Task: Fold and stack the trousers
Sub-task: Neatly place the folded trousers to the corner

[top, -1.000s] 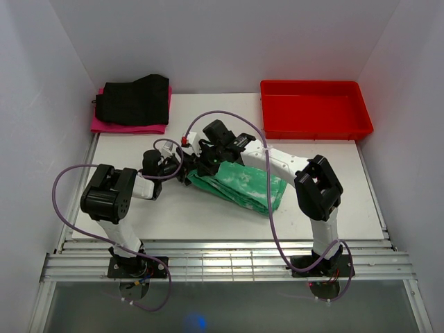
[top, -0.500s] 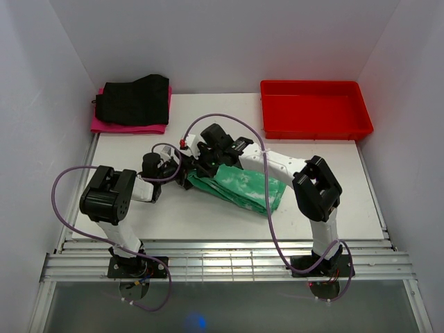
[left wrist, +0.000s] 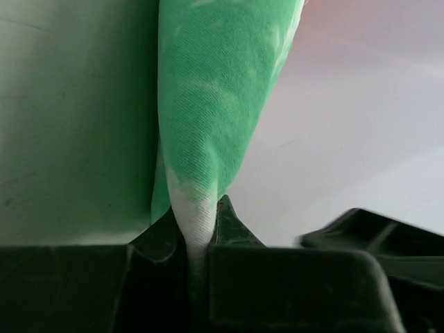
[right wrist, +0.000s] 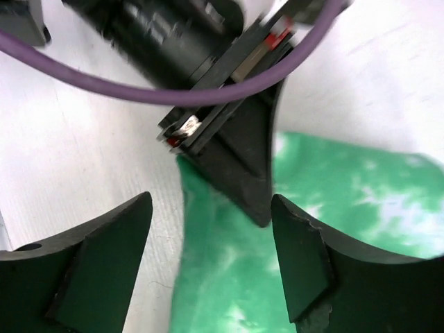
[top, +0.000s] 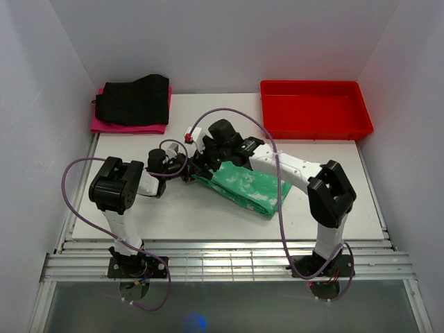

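Counting one trousers (top: 250,186), one tray (top: 316,132), two stacked garments (top: 132,104).

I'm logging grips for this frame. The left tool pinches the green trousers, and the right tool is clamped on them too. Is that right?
Not quite. The right tool is open: the right wrist view shows its jaws standing apart above the trousers, gripping nothing. The left tool does pinch the trousers, as you said.
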